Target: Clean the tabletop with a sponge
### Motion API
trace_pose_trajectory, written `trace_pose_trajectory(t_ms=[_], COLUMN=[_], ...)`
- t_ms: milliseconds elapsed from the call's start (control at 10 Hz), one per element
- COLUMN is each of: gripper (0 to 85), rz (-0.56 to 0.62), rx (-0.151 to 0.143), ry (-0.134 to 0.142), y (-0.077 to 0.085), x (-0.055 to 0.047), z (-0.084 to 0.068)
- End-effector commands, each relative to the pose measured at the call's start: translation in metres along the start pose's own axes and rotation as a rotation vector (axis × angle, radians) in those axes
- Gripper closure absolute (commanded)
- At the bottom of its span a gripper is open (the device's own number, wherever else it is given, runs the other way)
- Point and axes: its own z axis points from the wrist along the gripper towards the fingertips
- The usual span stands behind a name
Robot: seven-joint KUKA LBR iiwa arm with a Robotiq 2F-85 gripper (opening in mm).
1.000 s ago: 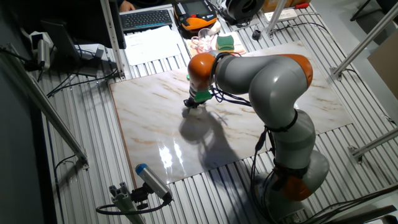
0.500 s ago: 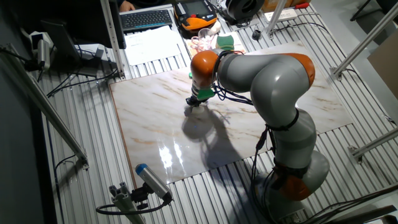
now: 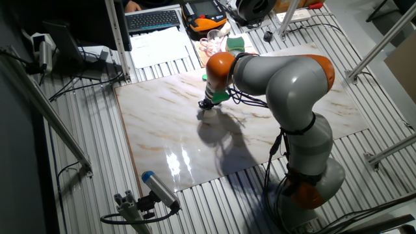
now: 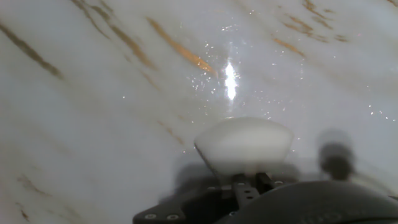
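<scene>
The marble tabletop [image 3: 162, 123] lies flat on the ribbed metal bench. My gripper [image 3: 205, 106] reaches down onto its upper middle and is shut on the sponge. The fixed view shows the sponge only as a pale bit at the fingertips. The hand view shows the sponge [image 4: 244, 144] as a cream-white rounded block pressed against the glossy tabletop [image 4: 93, 112], held from below by the dark fingers [image 4: 239, 185]. Bright glare and tiny specks sit just beyond the sponge.
A green-and-yellow sponge [image 3: 235, 44] and a pink object lie behind the slab. A keyboard [image 3: 153, 19], papers [image 3: 159, 45] and an orange device [image 3: 205, 16] stand at the back. A blue-tipped cylinder [image 3: 159, 188] on a clamp sits at the front left. Metal frame bars run at both sides.
My gripper has slid with the sponge a little to the right and slightly away across the slab. The arm's elbow has followed the same way.
</scene>
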Motion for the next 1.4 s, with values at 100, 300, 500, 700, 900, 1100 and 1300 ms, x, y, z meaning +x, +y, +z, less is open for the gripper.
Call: trace_pose_trajectory(t_ms=[100, 300, 500, 700, 900, 1100, 1300], gripper=[85.0, 85.0, 85.0, 85.0, 85.0, 85.0, 85.0], rz=[-0.018, -0.037, -0.051, -0.060, -0.069, -0.065, -0.034], rx=[-0.025, -0.046, -0.052, -0.047, -0.048, -0.052, -0.047], ry=[-0.001, -0.001, 0.008, 0.017, 0.018, 0.020, 0.027], y=[-0.015, -0.029, -0.040, -0.047, -0.054, -0.053, -0.041], x=[-0.004, -0.010, -0.016, -0.023, -0.029, -0.030, -0.038], z=[0.003, 0.003, -0.004, -0.011, -0.012, -0.008, -0.003])
